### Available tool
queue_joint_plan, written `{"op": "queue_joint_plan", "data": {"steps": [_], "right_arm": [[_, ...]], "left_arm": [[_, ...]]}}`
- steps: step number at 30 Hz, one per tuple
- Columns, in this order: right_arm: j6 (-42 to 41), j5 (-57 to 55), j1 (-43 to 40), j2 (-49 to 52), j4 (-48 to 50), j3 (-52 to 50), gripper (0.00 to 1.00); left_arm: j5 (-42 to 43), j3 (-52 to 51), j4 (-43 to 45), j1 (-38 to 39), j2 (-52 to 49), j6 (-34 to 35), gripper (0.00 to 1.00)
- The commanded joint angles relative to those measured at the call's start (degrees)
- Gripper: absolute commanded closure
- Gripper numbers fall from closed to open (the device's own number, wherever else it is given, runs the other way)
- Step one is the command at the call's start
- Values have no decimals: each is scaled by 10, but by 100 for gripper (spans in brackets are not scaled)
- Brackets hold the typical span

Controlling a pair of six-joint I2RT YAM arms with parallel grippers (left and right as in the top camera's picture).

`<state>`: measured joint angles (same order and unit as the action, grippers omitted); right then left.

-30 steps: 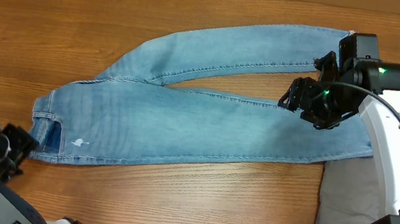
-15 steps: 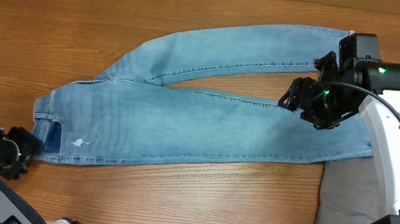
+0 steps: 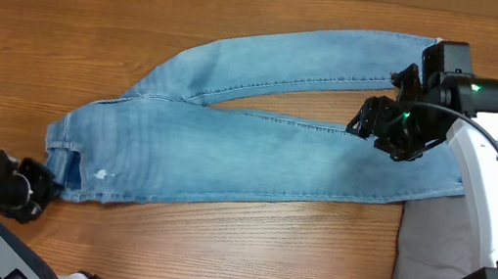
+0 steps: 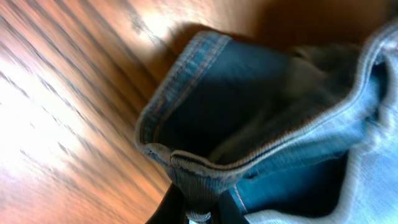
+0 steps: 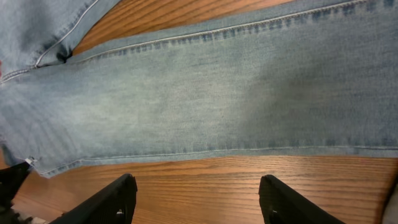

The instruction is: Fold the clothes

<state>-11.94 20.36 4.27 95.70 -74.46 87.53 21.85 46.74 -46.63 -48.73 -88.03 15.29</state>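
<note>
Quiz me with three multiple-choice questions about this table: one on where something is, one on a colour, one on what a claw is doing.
1. Which part of the jeans is the left gripper at?
A. an ankle hem
B. the waistband
C. a knee

2. What colour are the jeans?
A. black
B. red
C. light blue

3. How is the right gripper?
A. open, holding nothing
B. shut on a jeans leg
C. holding a grey cloth

Answers:
1 B: the left wrist view shows the waistband edge pinched in its grip.
2 C: they are pale denim in every view.
3 A: its fingers stand wide apart with nothing between them.
</note>
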Motion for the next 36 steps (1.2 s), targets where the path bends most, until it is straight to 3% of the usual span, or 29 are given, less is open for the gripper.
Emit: {"op": "queue_joint_plan", "data": {"steps": [1, 8, 17, 26, 33, 36], "right_arm": [[4, 3, 2, -4, 2, 17, 33], [4, 3, 2, -4, 7, 17, 33], [4, 1, 2, -4, 7, 17, 32], [4, -3, 2, -4, 14, 17, 32], [4, -3, 2, -4, 20, 17, 32], [4, -3, 2, -4, 19, 17, 32]], "left_arm": [[109, 85, -71, 3, 6, -16, 96], [219, 201, -267, 5, 54, -96, 96], [210, 197, -388, 20, 172, -165, 96], [180, 105, -393, 74, 243, -151, 96], [180, -19, -333, 116, 267, -129, 96], [180, -43, -304, 117, 267, -125, 89]]}}
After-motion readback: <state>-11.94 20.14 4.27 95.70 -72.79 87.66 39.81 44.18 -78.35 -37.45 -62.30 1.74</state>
